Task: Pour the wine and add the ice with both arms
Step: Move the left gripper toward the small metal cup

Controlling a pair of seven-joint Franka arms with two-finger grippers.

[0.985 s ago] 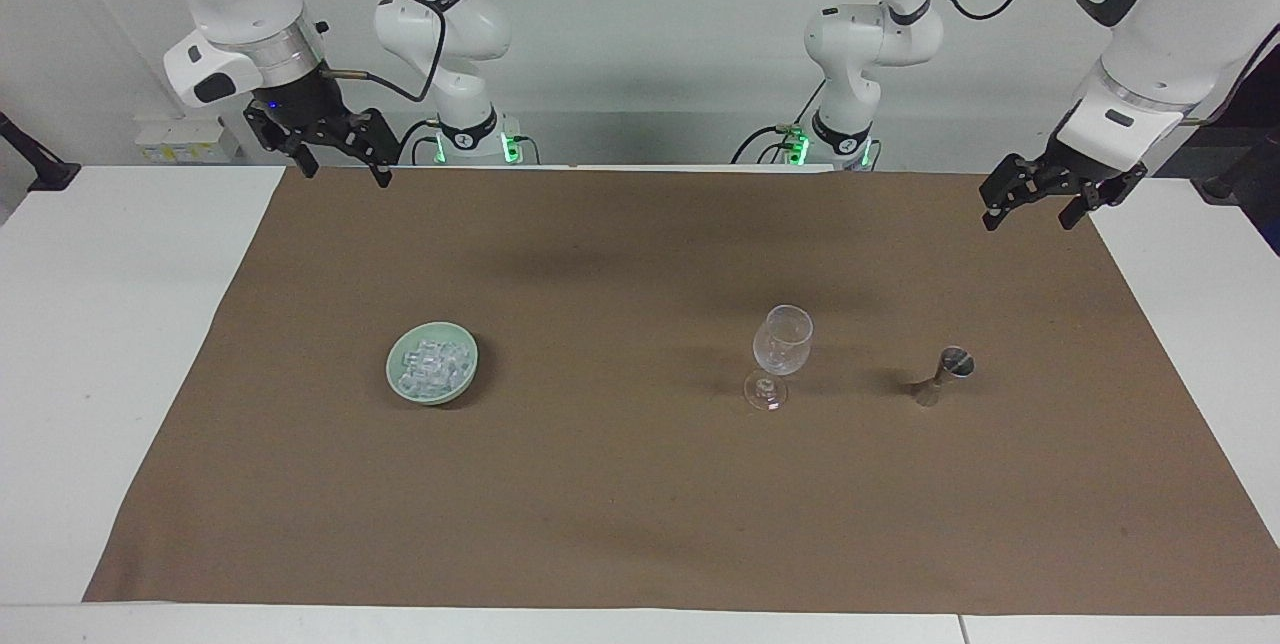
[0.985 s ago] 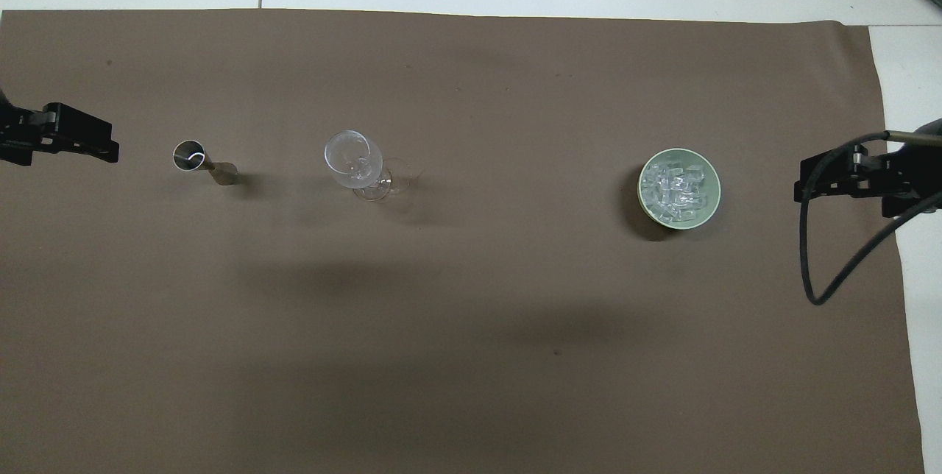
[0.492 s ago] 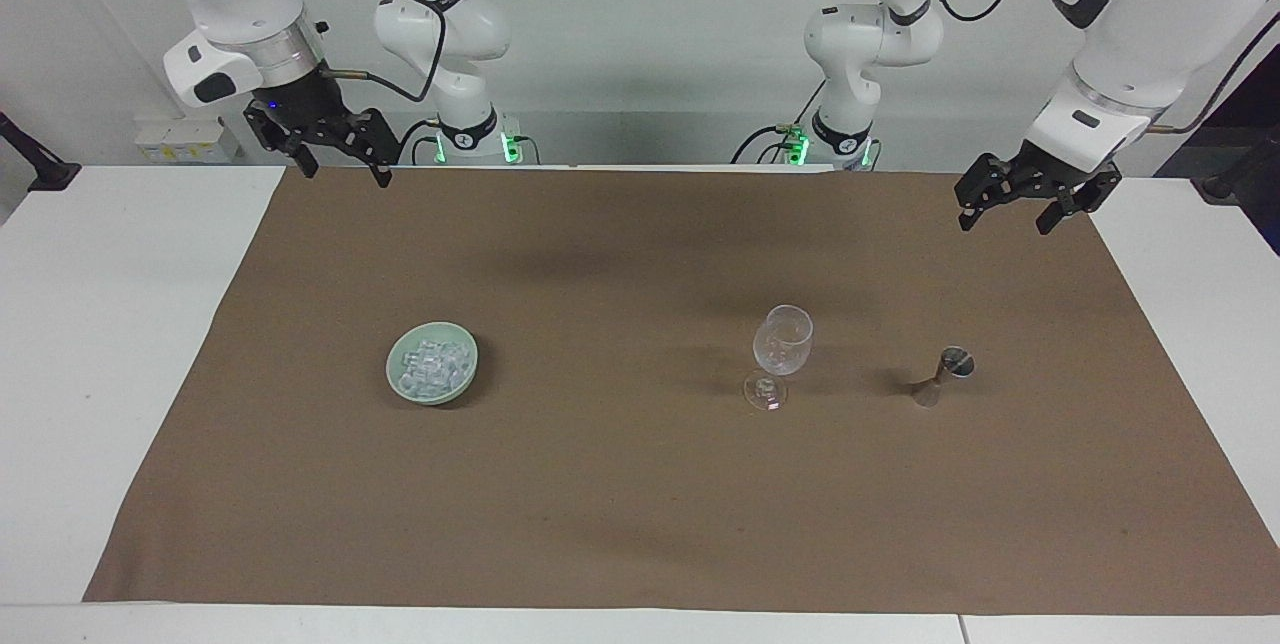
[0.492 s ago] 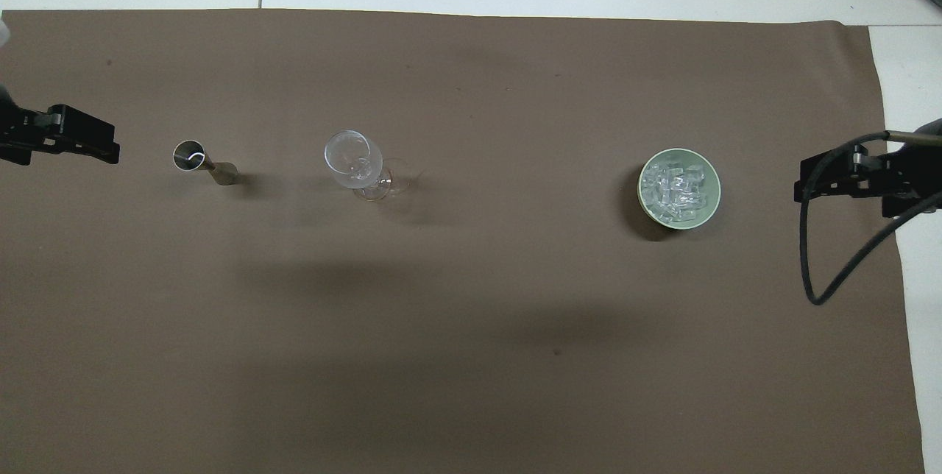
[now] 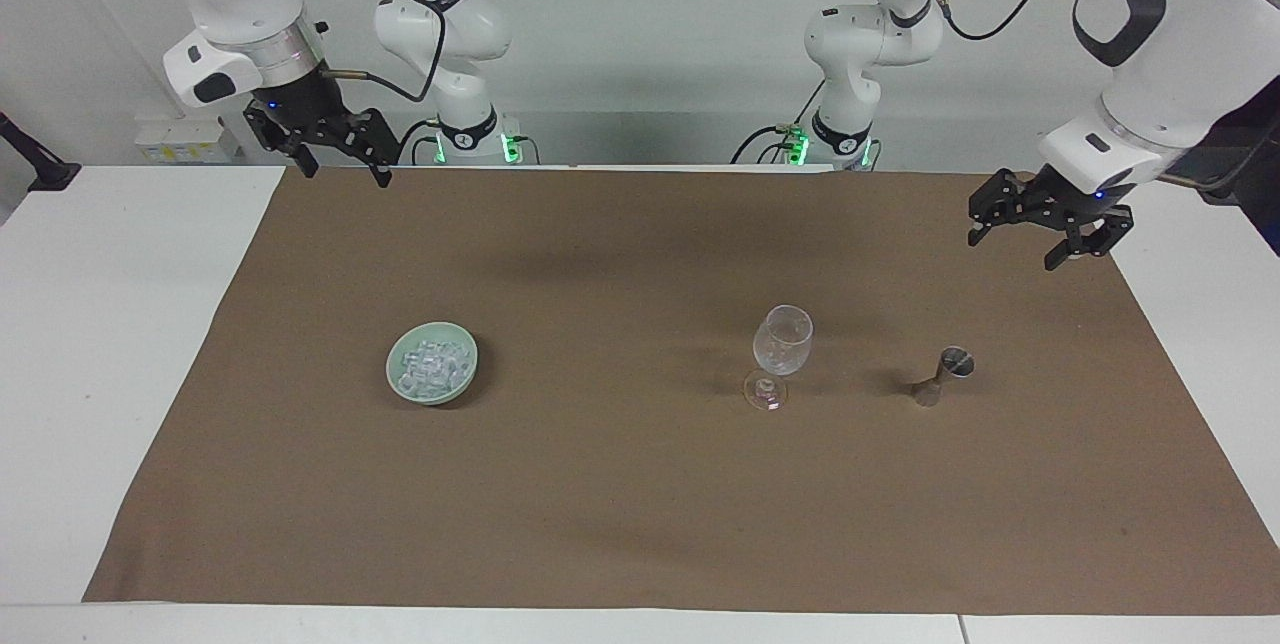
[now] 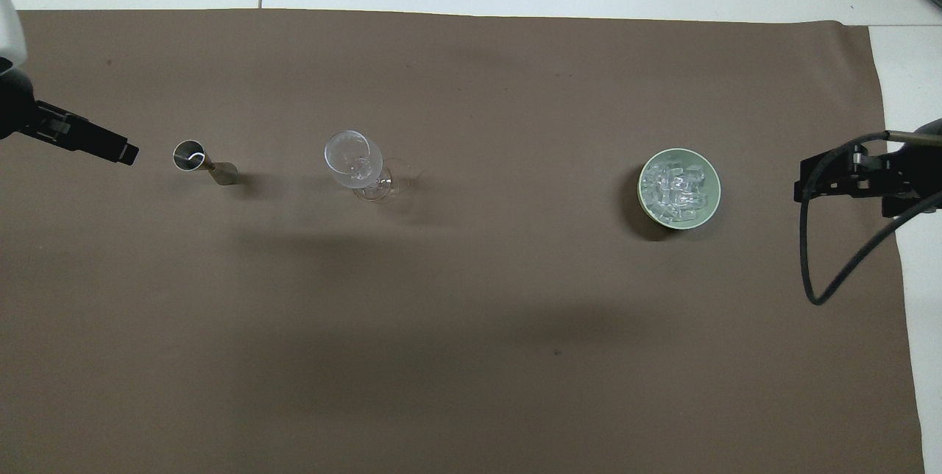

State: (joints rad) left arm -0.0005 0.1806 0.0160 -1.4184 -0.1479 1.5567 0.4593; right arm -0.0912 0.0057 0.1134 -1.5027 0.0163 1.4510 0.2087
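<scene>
Moved since a second ago: black two-fingered left gripper (image 5: 1042, 236), lower and turned, fingers spread apart and holding nothing, hanging over the brown cloth (image 5: 640, 484) near its edge at the left arm's end of the tabletop (image 5: 110, 324). Seen from overhead, same left gripper (image 6: 110, 149) pointing toward a small silver metal jigger shaped like two joined cones (image 6: 202, 163), close to it but not touching. Unchanged over that second: black two-fingered right gripper (image 5: 335, 156), fingers released and empty, raised over the cloth's edge at the right arm's end, waiting; in the overhead view, right gripper (image 6: 817, 183) beside the bowl, apart from it, a black cable looping down from it.

Standing upright on the brown cloth: metal jigger (image 5: 945, 376); beside it, toward the middle of the tabletop, a clear stemmed wine glass (image 5: 780, 352), apparently empty. Glass from overhead (image 6: 359, 163), near the jigger, not touching it.

Well apart from the glass, toward the right arm's end: a pale green round bowl (image 5: 394, 376) holding the ice (image 5: 433, 367), a heap of small clear cubes. From overhead, bowl (image 6: 714, 187) filled nearly to its rim with ice (image 6: 677, 187).

Two large white jointed arms rising at the robots' end of the tabletop, left arm (image 5: 1160, 74) and right arm (image 5: 230, 4).
</scene>
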